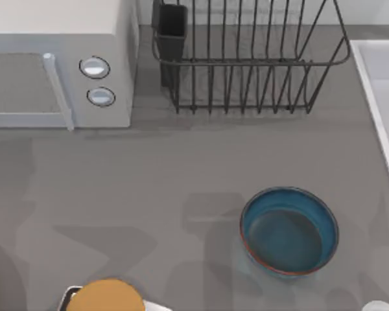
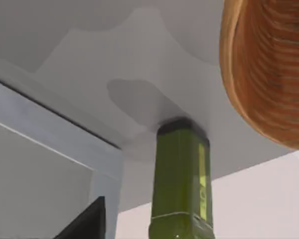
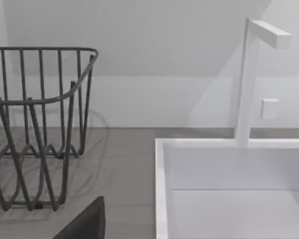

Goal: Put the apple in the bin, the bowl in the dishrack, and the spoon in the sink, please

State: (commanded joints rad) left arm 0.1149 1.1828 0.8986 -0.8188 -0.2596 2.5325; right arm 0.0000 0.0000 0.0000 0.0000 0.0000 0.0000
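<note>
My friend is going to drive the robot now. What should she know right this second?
Grippers: neither arm is holding any of the job's things that I can see; whether their fingers are open or shut can't be told.
Bowl: blue, upright on the table toward its right side, in front of the dishrack, not in it. The dishrack looks empty.
Sink: at the table's right edge, nothing seen inside the part that shows.
Done: nothing yet, going by the bowl.
Left: bowl into the dishrack, apple into the bin, spoon into the sink.
</note>
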